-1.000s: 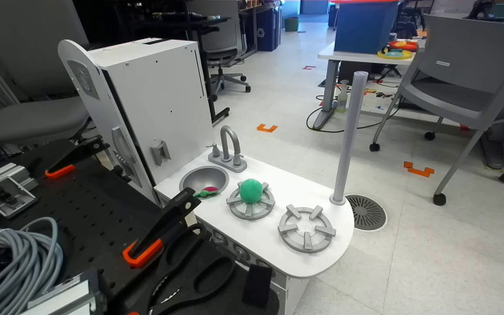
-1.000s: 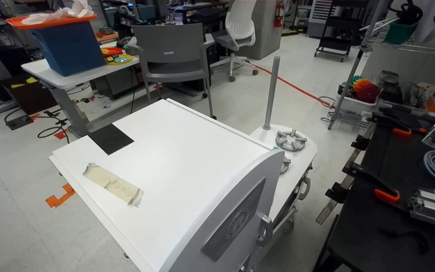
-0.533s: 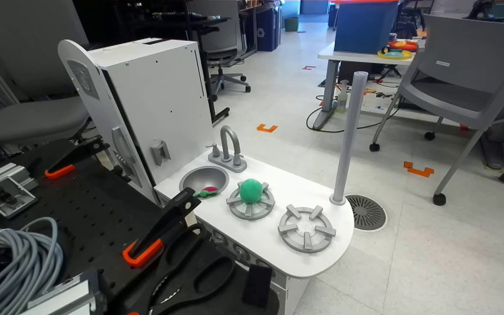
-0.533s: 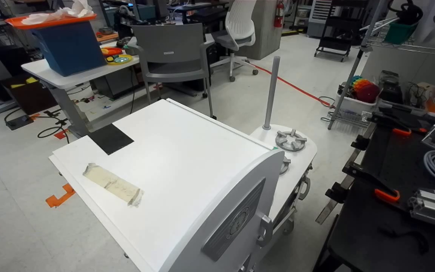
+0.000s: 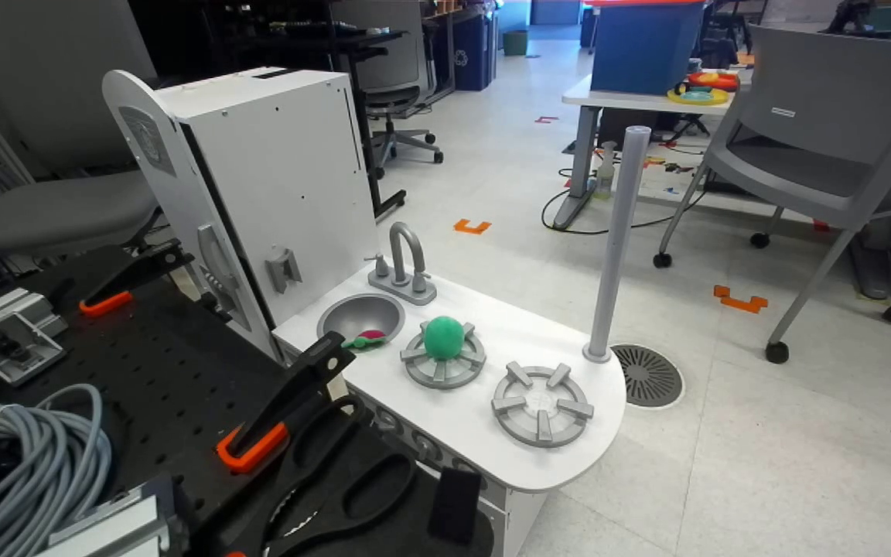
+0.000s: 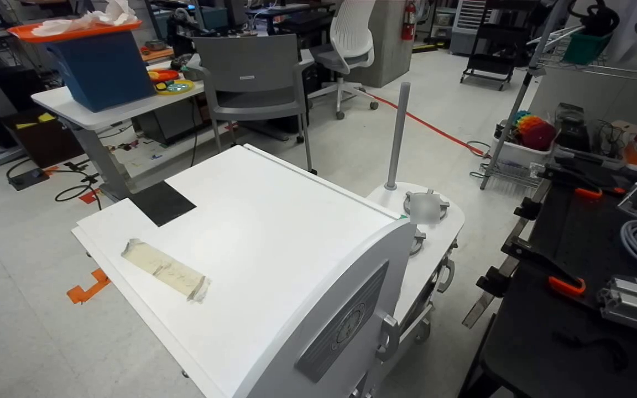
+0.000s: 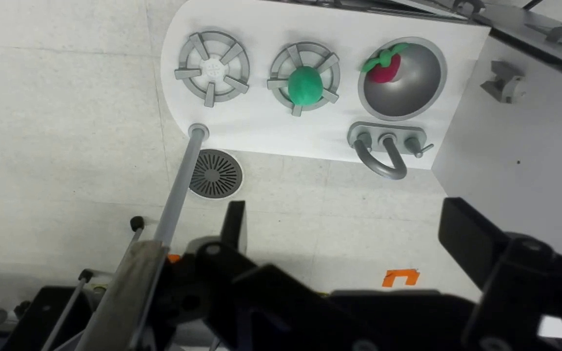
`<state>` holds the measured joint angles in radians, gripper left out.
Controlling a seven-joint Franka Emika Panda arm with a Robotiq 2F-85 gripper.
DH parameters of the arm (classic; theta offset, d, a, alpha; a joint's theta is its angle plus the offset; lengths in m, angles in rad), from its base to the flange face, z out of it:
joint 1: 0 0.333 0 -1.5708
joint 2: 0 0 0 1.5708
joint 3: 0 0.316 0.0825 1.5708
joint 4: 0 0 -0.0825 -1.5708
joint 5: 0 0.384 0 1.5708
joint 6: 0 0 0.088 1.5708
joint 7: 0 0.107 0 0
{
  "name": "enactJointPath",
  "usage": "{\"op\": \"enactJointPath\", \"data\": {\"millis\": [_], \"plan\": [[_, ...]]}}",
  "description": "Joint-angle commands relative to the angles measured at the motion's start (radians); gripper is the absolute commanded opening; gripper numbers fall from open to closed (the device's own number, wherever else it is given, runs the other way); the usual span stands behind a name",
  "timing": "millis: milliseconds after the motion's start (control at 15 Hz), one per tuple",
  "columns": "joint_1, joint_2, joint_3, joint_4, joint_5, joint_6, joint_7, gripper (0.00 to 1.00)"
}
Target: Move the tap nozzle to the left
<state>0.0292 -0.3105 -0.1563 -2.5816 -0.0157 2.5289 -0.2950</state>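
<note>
The tap nozzle (image 5: 397, 251) is a silvery-grey arched spout between two small handles on a grey base, behind the sink. In an exterior view its arch bends over towards the right-hand handle. In the wrist view the nozzle (image 7: 396, 158) curves to the picture's left, with its end over the left handle. The white cabinet (image 6: 230, 221) hides it in an exterior view. My gripper (image 7: 344, 207) is open with nothing between its fingers. The nozzle shows beyond the fingertips, apart from them. The gripper is out of view in both exterior views.
The grey sink (image 7: 420, 80) holds a red and green toy. A green ball (image 7: 305, 87) sits on the middle burner. A tall grey pole (image 7: 178, 190) rises at the counter's edge, close to the left finger in the wrist view. The cabinet wall (image 7: 515, 146) stands right of the tap in the wrist view.
No object has visibly moved. A pale blurred patch now covers a burner in an exterior view.
</note>
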Motion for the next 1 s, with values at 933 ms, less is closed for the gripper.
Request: {"op": "enactJointPath", "data": {"millis": [933], "plan": [[-0.08, 1.114, 0.152, 0.685, -0.03, 0.277, 0.058, 1.0]]}}
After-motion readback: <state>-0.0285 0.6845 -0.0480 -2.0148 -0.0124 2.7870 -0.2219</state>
